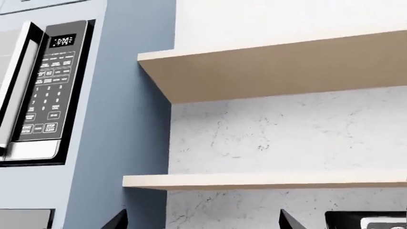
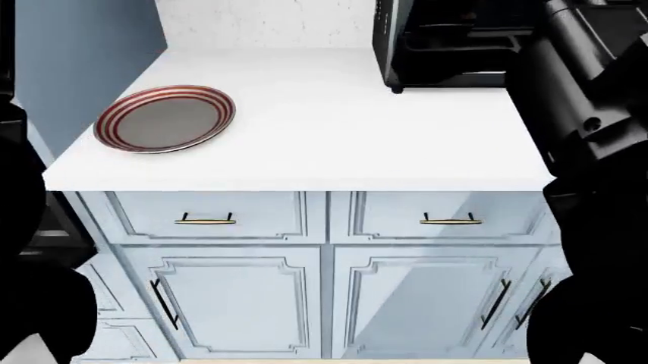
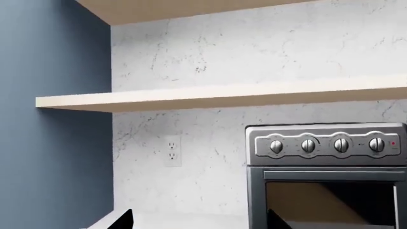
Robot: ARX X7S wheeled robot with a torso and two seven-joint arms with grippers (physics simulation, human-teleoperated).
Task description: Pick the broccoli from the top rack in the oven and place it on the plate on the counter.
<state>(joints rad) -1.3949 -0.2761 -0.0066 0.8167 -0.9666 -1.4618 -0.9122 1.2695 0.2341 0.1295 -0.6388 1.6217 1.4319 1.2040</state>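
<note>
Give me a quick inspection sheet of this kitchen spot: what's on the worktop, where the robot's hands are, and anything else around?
Surface: white counter, mostly bare.
Job's things: plate with red-and-white rings sits empty near the counter's left end. Broccoli and top rack: nothing seen; only part of the built-in oven shows at the far left.
Clutter: small black toaster oven at the counter's back right; its four knobs show in the right wrist view.
Grippers: only dark fingertip edges and show in the wrist views; open or shut cannot be told.
Cables: nothing seen; a wall outlet is unused.
Surroundings: two wooden shelves, marble backsplash, blue wall, microwave keypad, panelled cabinets with brass handles.
</note>
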